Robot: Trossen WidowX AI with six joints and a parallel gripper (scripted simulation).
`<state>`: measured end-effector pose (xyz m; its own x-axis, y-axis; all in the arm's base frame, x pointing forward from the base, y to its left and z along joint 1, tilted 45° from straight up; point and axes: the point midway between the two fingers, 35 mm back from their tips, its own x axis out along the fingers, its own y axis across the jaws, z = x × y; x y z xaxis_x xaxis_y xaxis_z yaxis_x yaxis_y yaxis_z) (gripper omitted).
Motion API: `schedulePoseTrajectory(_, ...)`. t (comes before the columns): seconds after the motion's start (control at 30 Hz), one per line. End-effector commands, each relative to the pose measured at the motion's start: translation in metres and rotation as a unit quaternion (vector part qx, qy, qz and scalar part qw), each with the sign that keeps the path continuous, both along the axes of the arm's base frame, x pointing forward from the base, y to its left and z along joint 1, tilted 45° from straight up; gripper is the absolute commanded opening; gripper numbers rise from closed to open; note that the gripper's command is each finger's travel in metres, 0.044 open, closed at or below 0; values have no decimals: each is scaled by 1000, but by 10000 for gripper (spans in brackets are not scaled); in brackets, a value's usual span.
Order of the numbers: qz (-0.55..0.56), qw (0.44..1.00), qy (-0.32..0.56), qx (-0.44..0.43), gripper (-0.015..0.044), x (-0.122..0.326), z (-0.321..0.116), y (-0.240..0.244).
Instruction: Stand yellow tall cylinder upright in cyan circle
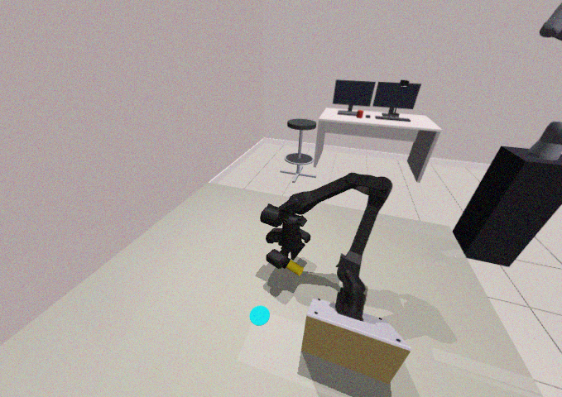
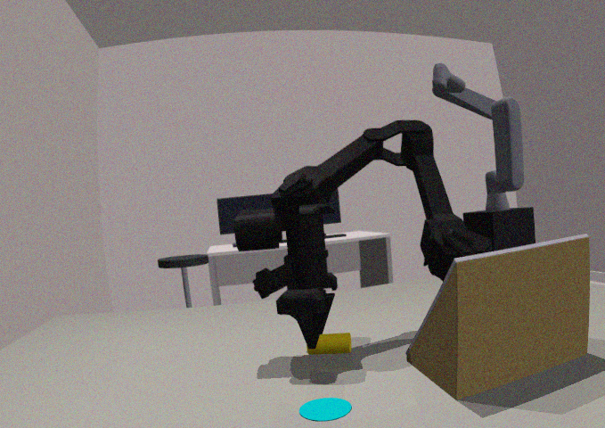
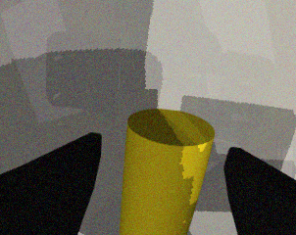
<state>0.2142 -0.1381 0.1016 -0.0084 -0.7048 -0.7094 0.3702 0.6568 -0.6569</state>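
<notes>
Top view: yellow cylinder [image 1: 295,267] lying on worktop [image 1: 150,299], beyond cyan circle [image 1: 259,315].
Exterior view: claw [image 2: 313,339] reaching down over the cylinder's left end.
Wrist view: fingers partly open, flanking cylinder with gaps, gripping nothing.

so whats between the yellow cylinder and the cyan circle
Only bare table darkened by the arm's shadow; nothing stands between the yellow cylinder and the cyan circle, seen best in the exterior view.
</notes>
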Motion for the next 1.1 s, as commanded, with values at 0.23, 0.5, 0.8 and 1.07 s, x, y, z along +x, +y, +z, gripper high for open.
schedulePoseTrajectory(0.23,0,1000,3,-2,105,-2,-2,-2)
schedulePoseTrajectory(0.5,-1,1000,0,4,105,3,10,12)
schedulePoseTrajectory(0.8,-1,1000,1,7,105,6,28,33)
schedulePoseTrajectory(1.07,-1,1000,2,7,105,5,46,51)
